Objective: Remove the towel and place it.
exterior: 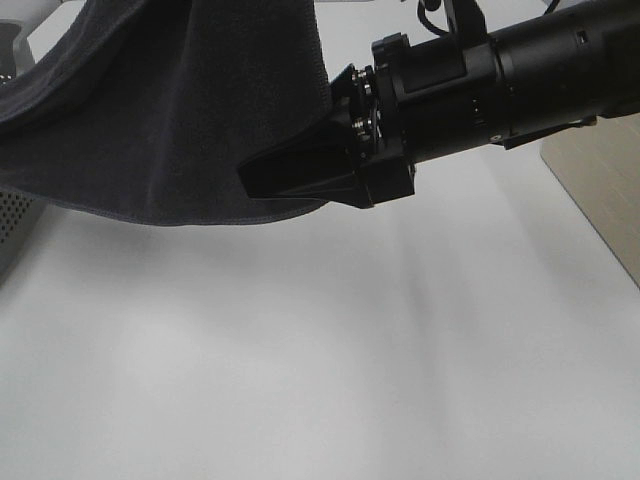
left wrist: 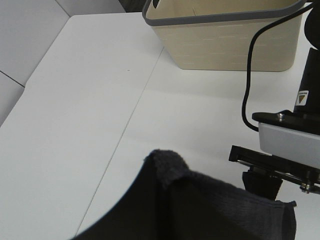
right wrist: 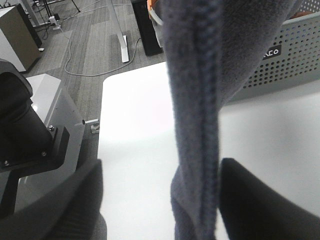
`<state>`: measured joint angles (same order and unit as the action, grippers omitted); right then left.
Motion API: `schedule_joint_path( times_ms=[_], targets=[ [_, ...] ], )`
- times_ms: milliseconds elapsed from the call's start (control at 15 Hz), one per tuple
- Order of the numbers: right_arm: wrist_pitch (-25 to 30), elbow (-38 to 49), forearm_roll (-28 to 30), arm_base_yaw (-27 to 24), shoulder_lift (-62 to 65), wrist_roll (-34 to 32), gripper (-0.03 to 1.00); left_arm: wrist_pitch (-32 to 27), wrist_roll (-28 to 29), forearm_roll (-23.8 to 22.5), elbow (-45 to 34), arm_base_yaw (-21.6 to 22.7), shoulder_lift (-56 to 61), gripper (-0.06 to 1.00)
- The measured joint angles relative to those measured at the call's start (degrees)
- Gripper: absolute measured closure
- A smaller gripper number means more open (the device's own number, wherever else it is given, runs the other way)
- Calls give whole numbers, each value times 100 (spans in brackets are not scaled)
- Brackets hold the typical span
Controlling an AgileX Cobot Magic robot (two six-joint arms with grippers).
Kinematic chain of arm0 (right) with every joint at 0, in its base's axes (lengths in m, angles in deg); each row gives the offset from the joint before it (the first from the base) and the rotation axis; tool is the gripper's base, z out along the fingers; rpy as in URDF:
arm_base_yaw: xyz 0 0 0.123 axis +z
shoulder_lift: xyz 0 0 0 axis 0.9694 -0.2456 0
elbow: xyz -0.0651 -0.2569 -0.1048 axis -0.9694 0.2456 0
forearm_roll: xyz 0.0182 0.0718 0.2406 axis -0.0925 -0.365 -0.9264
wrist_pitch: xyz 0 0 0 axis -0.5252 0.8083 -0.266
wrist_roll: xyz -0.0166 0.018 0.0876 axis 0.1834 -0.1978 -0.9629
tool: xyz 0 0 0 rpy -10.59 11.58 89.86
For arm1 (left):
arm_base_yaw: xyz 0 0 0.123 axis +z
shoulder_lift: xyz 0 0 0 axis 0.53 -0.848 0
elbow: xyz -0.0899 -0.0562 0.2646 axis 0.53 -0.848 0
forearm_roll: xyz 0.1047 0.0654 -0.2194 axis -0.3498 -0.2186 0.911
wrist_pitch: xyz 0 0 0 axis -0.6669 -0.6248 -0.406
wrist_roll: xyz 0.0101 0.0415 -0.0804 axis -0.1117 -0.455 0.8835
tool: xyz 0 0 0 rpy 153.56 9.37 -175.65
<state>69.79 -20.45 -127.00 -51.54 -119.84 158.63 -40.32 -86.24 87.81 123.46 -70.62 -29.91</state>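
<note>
The dark charcoal towel (exterior: 170,110) hangs in the air over the white table's (exterior: 300,350) far left, its hemmed lower edge free. My right gripper (exterior: 290,180) reaches in from the right at that lower edge. In the right wrist view its fingers (right wrist: 75,200) stand apart, with the towel's hem (right wrist: 200,125) hanging between them and brushing one finger. In the left wrist view a bunched corner of the towel (left wrist: 170,170) rises right in front of the camera and covers my left gripper's fingers, which seem shut on it.
A grey perforated basket (exterior: 12,225) stands at the table's left edge; it also shows behind the towel in the right wrist view (right wrist: 280,65). A beige basket (left wrist: 225,45) sits at the table's right side. A wood-coloured surface (exterior: 600,190) lies to the right.
</note>
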Motion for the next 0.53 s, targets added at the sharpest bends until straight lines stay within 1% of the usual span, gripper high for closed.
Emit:
schedule_joint_path(
  times_ms=[67,267,400,467,533],
  targets=[
    [-34,0,0,0,0,0,37,11,0,-6,0,0,0,94],
    [-424,0,0,0,0,0,65,34,0,-6,0,0,0,94],
    [-516,0,0,0,0,0,86,40,86,17,0,0,0,94],
    [-527,0,0,0,0,-34,95,29,172,40,0,0,0,94],
    [-533,0,-6,0,0,-40,95,17,183,40,0,0,0,94]
  ],
)
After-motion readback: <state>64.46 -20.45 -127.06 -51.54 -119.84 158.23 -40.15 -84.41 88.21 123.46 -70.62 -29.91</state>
